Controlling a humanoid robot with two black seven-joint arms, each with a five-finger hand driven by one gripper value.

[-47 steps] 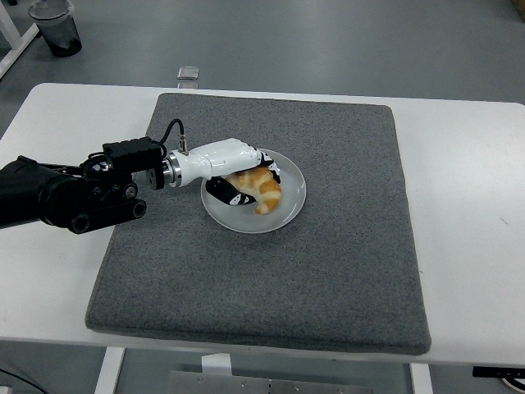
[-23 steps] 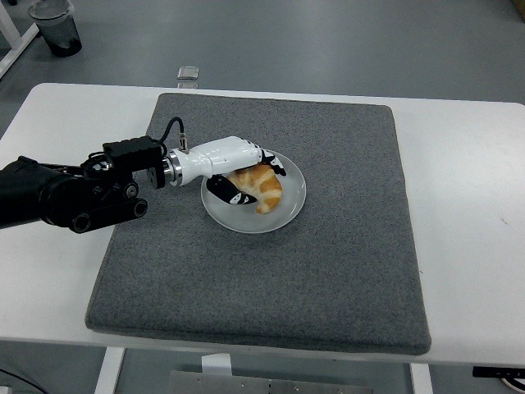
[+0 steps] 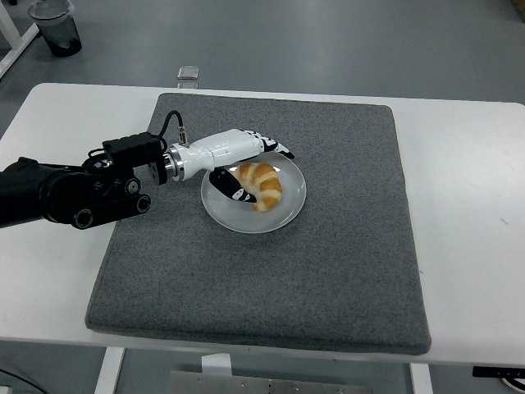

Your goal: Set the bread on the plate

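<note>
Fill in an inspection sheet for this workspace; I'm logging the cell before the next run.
Surface: white table with a grey mat covering its middle.
Job's things: bread, a croissant, lies on the plate, which sits on the mat.
Clutter: nothing seen on the table.
Grippers: left hand over the plate's left side, fingers spread, holding nothing; right arm not in view.
Cables: black cable looping at the left wrist.
Surroundings: grey floor, a dark container at top left, a small clear object beyond the table.
</note>
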